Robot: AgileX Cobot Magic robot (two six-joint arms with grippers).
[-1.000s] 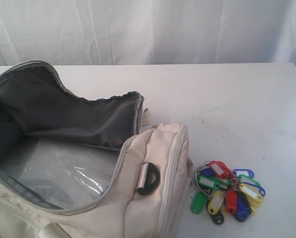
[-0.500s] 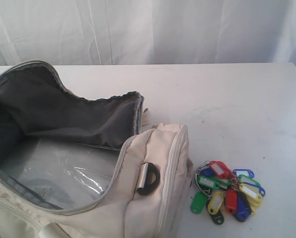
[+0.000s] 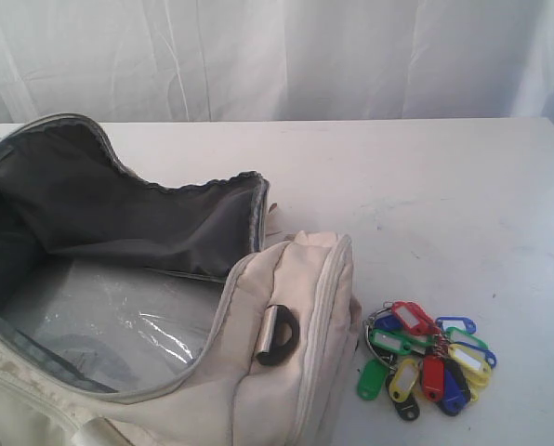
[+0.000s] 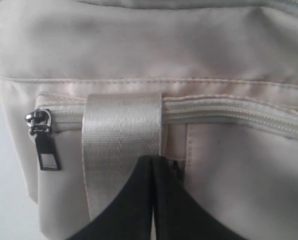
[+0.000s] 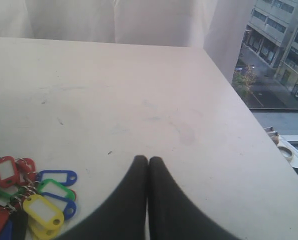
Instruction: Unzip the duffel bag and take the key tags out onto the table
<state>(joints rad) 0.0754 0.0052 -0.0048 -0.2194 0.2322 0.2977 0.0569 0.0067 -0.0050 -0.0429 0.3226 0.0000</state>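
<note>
Black left hand (image 4: 152, 160) closed empty, perhaps against duffel bag (image 4: 214, 45); right hand (image 5: 148, 161) likewise, above table (image 5: 139, 90).

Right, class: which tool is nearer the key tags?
Right. The right tool, shut, is just beside the key tags; the left tool, shut, is close to the duffel bag's strap, no tags in its view.

Cream-white duffel bag (image 3: 286, 390) unzipped and gaping, dark grey lining (image 3: 119, 209) exposed, clear plastic (image 3: 119, 325) inside, black D-ring (image 3: 279, 335) on its end, bunch of coloured key tags (image 3: 428, 360) just beside it on the white table (image 3: 426, 186)
</note>
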